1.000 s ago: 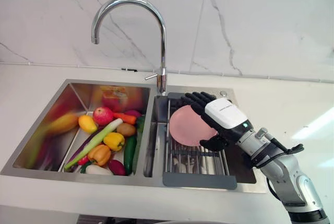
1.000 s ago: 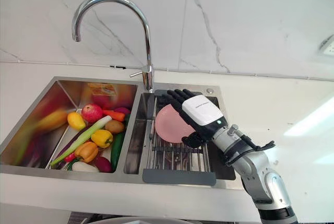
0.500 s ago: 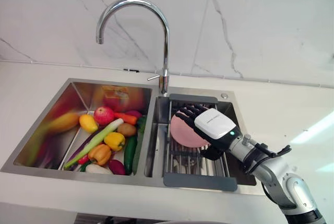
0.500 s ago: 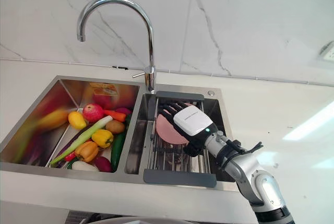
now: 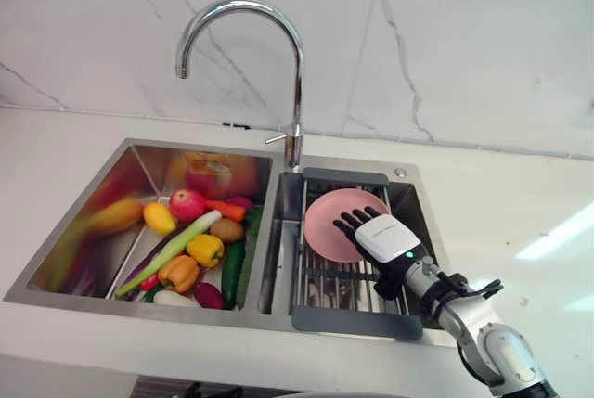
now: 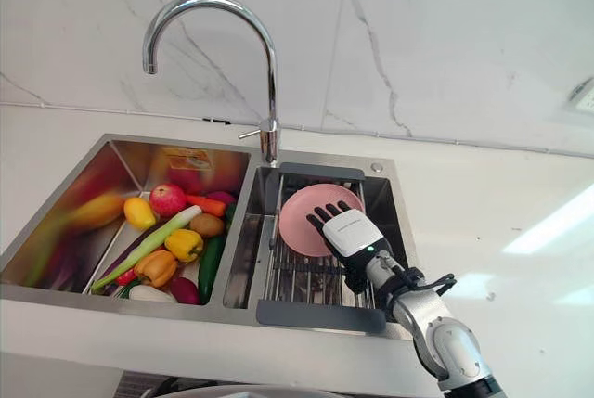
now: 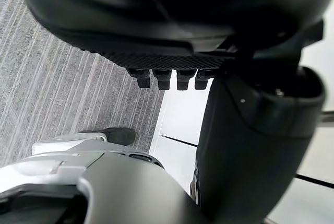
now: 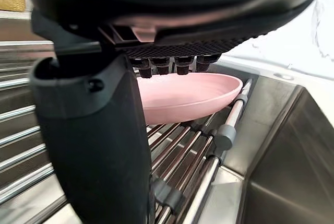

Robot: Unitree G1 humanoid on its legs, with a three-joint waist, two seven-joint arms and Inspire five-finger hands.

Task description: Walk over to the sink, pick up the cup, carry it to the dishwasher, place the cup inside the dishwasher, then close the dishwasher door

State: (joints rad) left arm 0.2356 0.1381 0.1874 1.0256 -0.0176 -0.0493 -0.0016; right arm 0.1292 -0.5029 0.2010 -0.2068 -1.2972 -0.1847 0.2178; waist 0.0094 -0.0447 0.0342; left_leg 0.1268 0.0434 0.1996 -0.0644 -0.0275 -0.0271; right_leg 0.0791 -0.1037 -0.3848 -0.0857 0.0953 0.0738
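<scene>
A pink shallow dish (image 5: 327, 218) leans on the roll-up rack (image 5: 342, 285) over the sink's right basin; I see no cup. My right hand (image 5: 382, 237) is down at the dish's near right edge. In the right wrist view its fingers (image 8: 172, 67) stretch straight above the pink dish (image 8: 193, 96), with the thumb (image 8: 99, 140) on the near side, apart from it. It is open and holds nothing. My left hand (image 7: 172, 51) hangs over grey floor, its fingers (image 7: 167, 79) straight and nothing in it.
The left basin (image 5: 139, 171) holds several vegetables and fruits, among them a red apple (image 5: 187, 204) and a yellow pepper (image 5: 203, 250). A tall chrome tap (image 5: 295, 73) stands behind the divider. White counter (image 5: 501, 203) lies to the right, a marble wall behind.
My right hand has dropped lower and drawn nearer, from over the dish's far right edge to its near right edge. The camera has shifted slightly.
</scene>
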